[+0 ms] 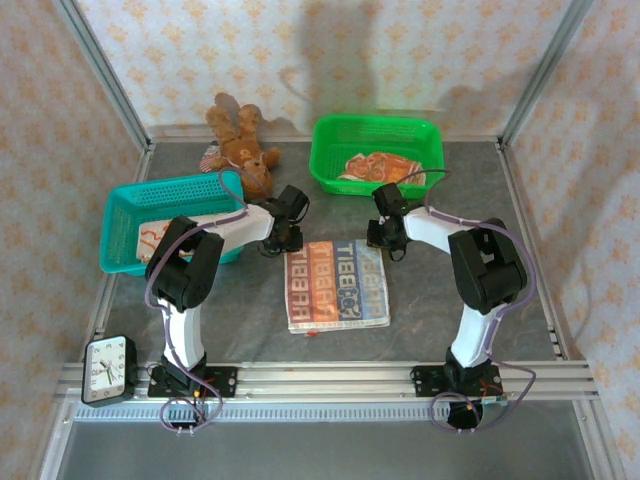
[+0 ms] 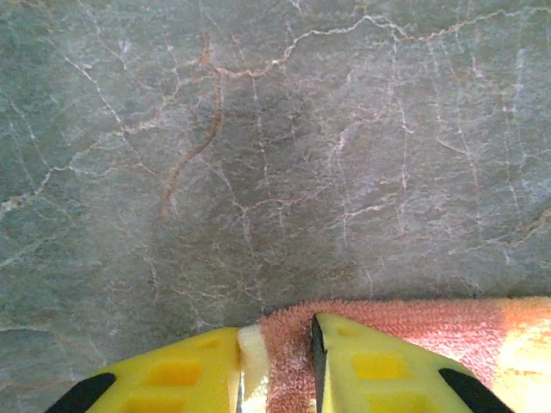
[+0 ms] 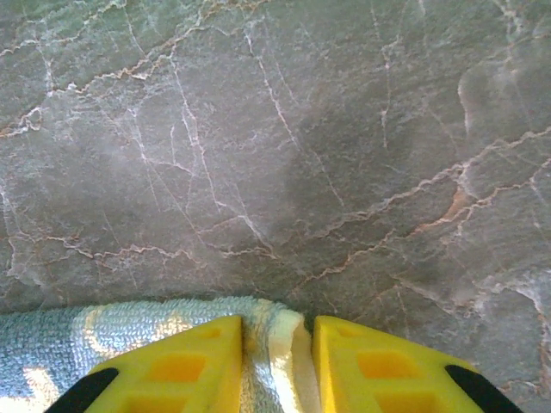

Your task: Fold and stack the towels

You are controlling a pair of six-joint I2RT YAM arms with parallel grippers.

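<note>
- The middle towel (image 1: pixel 337 285) lies flat on the grey worktop (image 1: pixel 250 330), between the two arms and nearer the front rail than the baskets.
- Its left part is orange-striped and its right part grey-teal, with large printed letters running across both.
- The left claw (image 1: pixel 283 243) is down at the towel's far left corner. In the left wrist view its yellow fingers (image 2: pixel 185 379) are closing on the pinkish-orange terry edge, and a cream strip of the corner shows between them.
- The right claw (image 1: pixel 388 245) is down at the far right corner. In the right wrist view its yellow fingers (image 3: pixel 181 370) are closing on the cream hem of the grey-teal cloth.
- Past both corners the wrist views show bare, veined grey worktop.
- A second towel (image 1: pixel 150 240), orange and white, lies inside the teal basket (image 1: pixel 175 192) at the left side of the worktop.
- A third towel (image 1: pixel 380 168), orange and white and rumpled, lies in the green basket (image 1: pixel 330 150) at the back.
- A brown teddy bear (image 1: pixel 243 145) lies at the back between the two baskets, just beside the teal one's far corner.
- A small clock (image 1: pixel 110 368) stands at the near left corner, beside the left arm's base.
</note>
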